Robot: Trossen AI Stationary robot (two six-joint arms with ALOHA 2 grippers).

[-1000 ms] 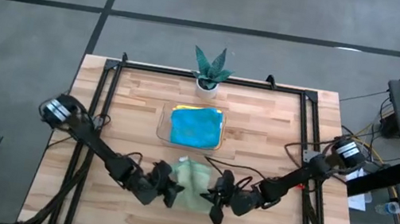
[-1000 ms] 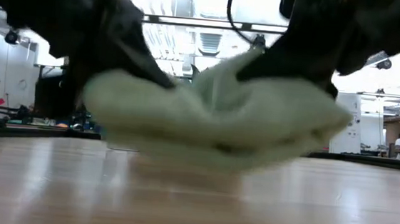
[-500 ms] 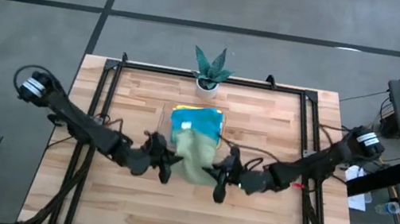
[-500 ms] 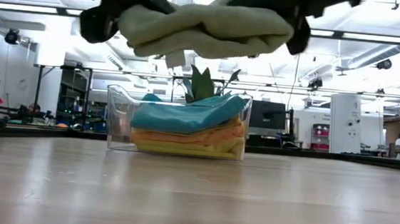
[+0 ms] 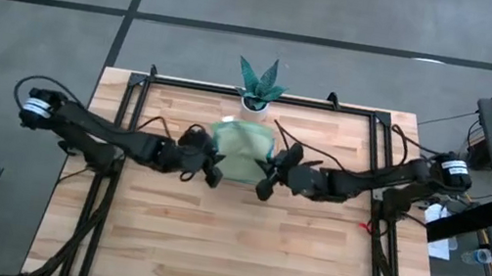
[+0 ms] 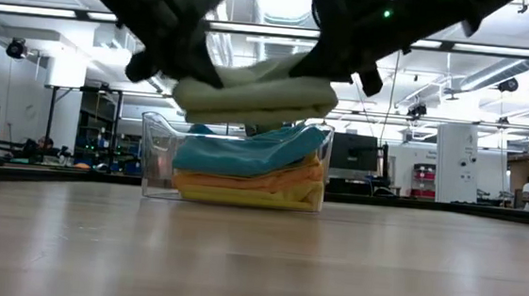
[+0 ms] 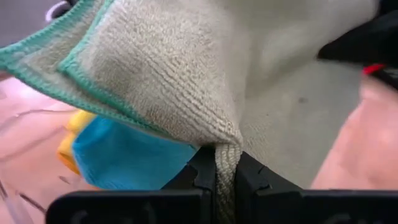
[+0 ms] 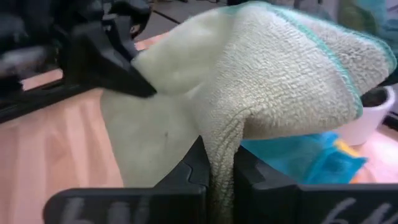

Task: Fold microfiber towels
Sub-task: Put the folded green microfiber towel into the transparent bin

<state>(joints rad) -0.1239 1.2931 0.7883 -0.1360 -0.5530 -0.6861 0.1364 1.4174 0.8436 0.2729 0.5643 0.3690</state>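
Wood table: butcher-block top, bare across its whole 6 o'clock half, so there is plenty of room to back away that way.
Black frame rails: run along the 9 and 3 o'clock sides; both arms reach in over them, and a wide elbow swing could clip one.
Clear plastic tray: sits toward 12 o'clock on the table, walls thin and open on top; a low pass could catch its rim and shove it.
Stack in tray: teal-blue towel on top, orange towel under it, yellow towel at the bottom, all folded.
Pale green towel: folded, held in the air right above the tray, hanging just over the stack and, as far as the low view tells, not resting on it yet.
Potted plant: just past the tray at 12 o'clock; overshoot and the towel brushes its leaves.
Left gripper: pinched tight on the towel's 9 o'clock edge.
Right gripper: clamped on the 3 o'clock edge.
Risk: uneven release looks like the danger; one side let go first and the fold likely flops open or drapes over the tray wall.
Risk two: fabric sagging between the grippers may land bunched.
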